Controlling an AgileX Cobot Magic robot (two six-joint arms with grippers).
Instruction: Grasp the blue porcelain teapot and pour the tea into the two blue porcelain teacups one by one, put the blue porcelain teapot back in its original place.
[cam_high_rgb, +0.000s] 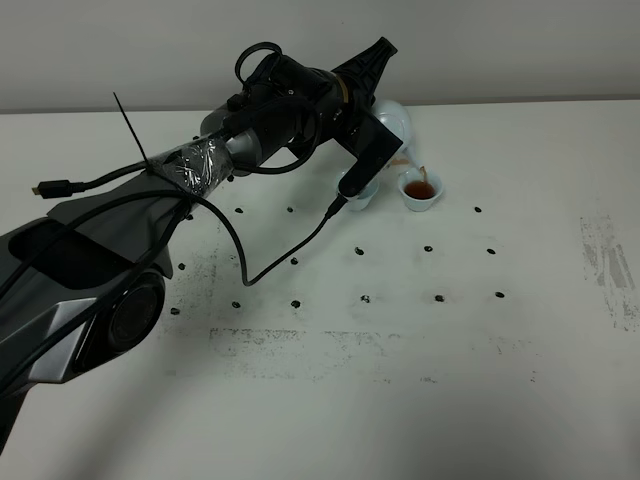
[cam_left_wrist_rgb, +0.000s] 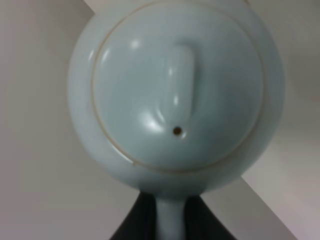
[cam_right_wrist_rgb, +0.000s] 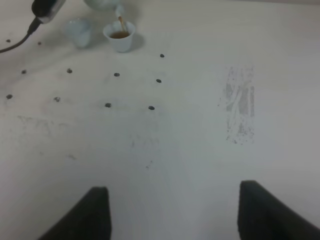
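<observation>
Teapot (cam_left_wrist_rgb: 175, 90), handle clamped in closed left hand (cam_left_wrist_rgb: 169, 230), pours into filling cup (cam_high_rgb: 420, 204); second cup (cam_right_wrist_rgb: 79, 32) sits at its 9 o'clock.

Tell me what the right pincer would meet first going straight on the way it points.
Likely the bare table, though depth is unclear. The right pincer stands open; the tea-filled teacup and the other teacup lie far ahead, off its line.
</observation>
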